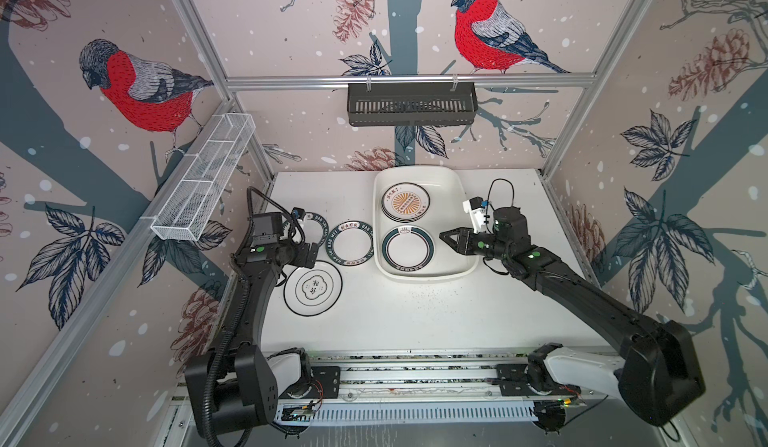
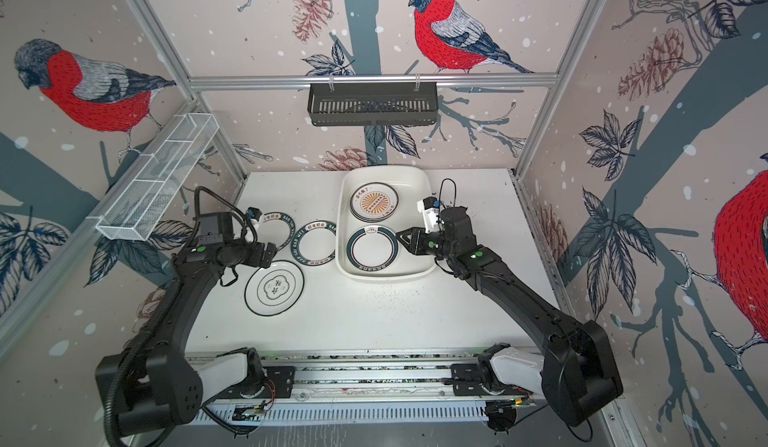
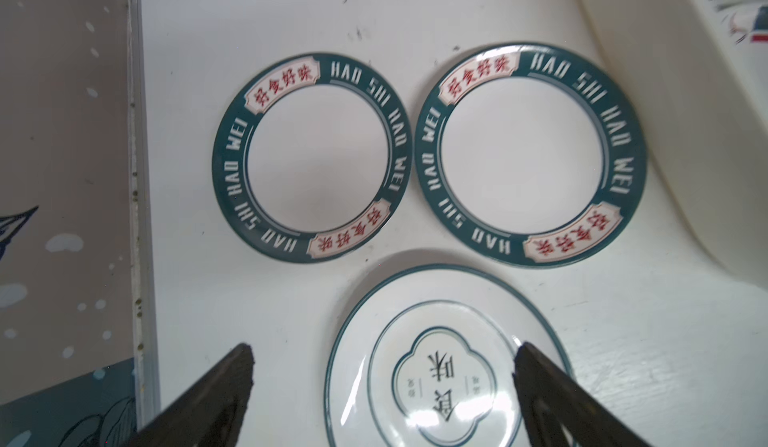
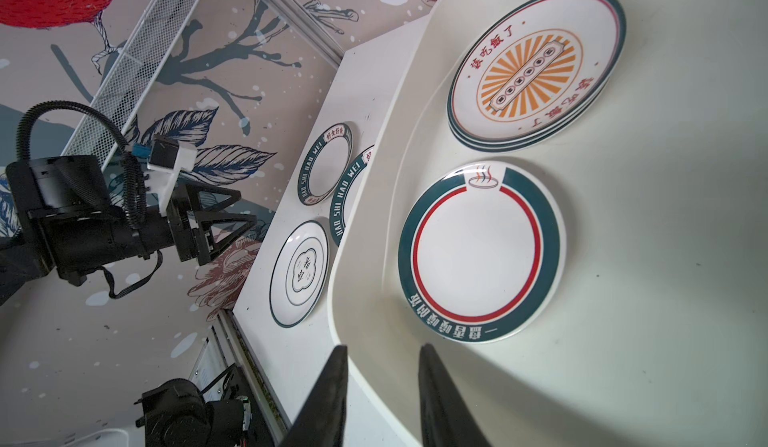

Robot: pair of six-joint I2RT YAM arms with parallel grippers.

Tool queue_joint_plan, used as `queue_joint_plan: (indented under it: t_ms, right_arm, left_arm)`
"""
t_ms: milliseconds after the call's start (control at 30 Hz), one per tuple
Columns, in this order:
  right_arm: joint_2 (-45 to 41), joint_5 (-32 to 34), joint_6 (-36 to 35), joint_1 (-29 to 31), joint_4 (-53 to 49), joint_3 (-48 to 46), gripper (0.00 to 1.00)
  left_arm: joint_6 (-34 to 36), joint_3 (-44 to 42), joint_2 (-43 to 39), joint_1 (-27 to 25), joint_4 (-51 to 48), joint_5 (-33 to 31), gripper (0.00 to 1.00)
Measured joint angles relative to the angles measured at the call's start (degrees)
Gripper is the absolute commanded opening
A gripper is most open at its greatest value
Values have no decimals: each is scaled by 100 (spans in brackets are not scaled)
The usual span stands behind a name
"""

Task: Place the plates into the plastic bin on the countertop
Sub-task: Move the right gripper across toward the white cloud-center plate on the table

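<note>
- My left hand (image 3: pixel 384 353): spread wide, empty, over flower-outline plate (image 1: pixel 312 287) on desk (image 1: pixel 415 312).
- Two lettered plates (image 1: pixel 352 243) next to it, outside plastic bin (image 1: pixel 457 183).
- Likely stiff, slick, chippable; I'd pinch the raised rim.
- Bin holds sunburst stack (image 1: pixel 405 203), green-ringed plate (image 1: pixel 407 248).
- My right hand (image 1: pixel 444 237): slightly parted, empty, above bin.

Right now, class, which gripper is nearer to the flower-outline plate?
Left. The left gripper hangs open over the flower-outline plate's edge; the right gripper is far across, above the plastic bin near the green-ringed plate.
</note>
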Motion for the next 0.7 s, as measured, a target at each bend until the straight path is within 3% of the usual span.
queue_joint_plan:
  t_ms: [233,400,700]
  right_arm:
    - [90,-129,2,168,92,111,32]
    - [219,-387,28,376,212,157,31]
    - [540,-481,302,994,317,-20,32]
  left_arm:
    - [894,-162,114,791,-363,420,97]
    - [1327,-568,195,909,-396,590,96]
    - [1460,-772,391,1200,-107,730,96]
